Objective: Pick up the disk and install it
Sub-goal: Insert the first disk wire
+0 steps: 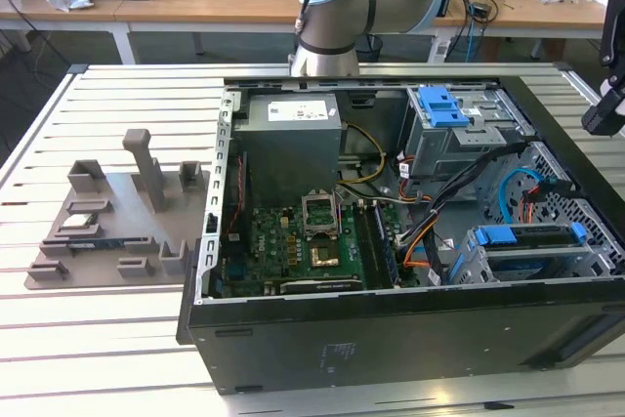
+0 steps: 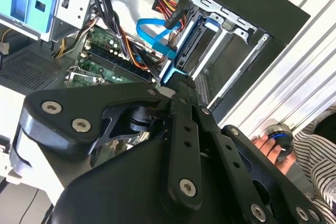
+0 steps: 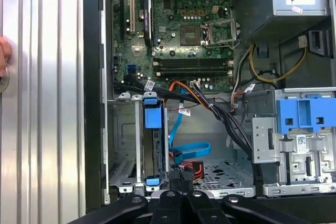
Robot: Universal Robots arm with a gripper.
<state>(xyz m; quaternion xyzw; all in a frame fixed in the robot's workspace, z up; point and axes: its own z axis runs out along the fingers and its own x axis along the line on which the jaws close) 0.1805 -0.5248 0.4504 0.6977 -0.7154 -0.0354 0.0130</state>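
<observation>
hand (image 3: 182, 176) closed, fingers together, nothing gripped, I saw it above open PC case (image 1: 391, 339) | disk (image 3: 156, 153) sat edge-on in drive cage (image 3: 123, 145), near corner, exterior view's right | person's hand (image 2: 268, 146) just outside case wall, tabletop (image 1: 98, 358)

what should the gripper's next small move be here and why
Probably a short drop toward the disk. The gripper hangs above the open case with nothing in it, while the disk stands on edge in the drive cage, just ahead of it in the first wrist view.
</observation>
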